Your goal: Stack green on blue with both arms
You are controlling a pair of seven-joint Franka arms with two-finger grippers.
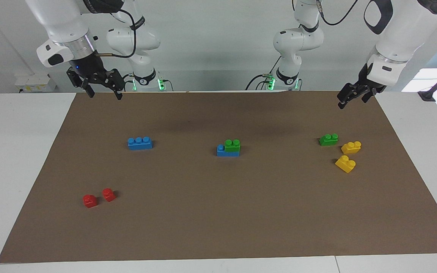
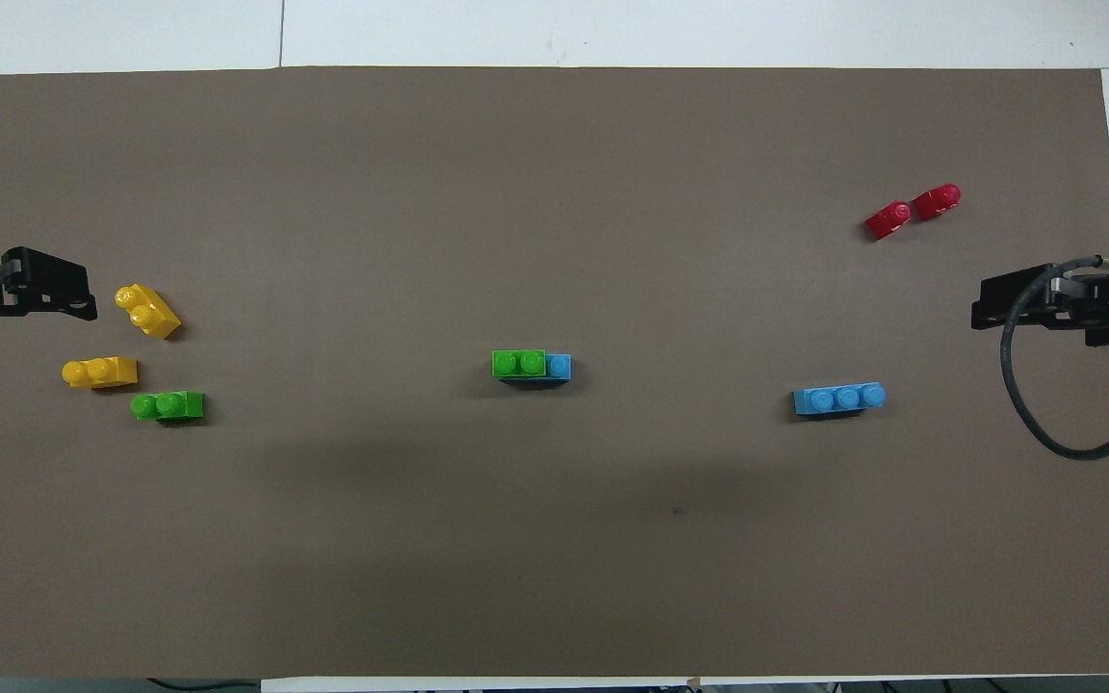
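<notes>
Green brick (image 1: pixel 232 147) sits pressed onto the blue brick (image 1: pixel 221 151) mid-mat, one blue stud left bare. From that stack, the spare green brick (image 1: pixel 328 139) lies toward the left arm's end, the spare blue brick (image 1: pixel 140 143) toward the right's. Right gripper (image 1: pixel 102 89) hangs spread, empty; left gripper (image 1: pixel 349 99) empty, jaws fully open.

Both arms raised, one at each end of the table.

The right gripper (image 1: pixel 102 89) hangs from a bent wrist with its two fingers spread apart, holding nothing. The left gripper (image 1: pixel 351 99) points straight down from its arm (image 1: pixel 400 34), also up in the air.
</notes>
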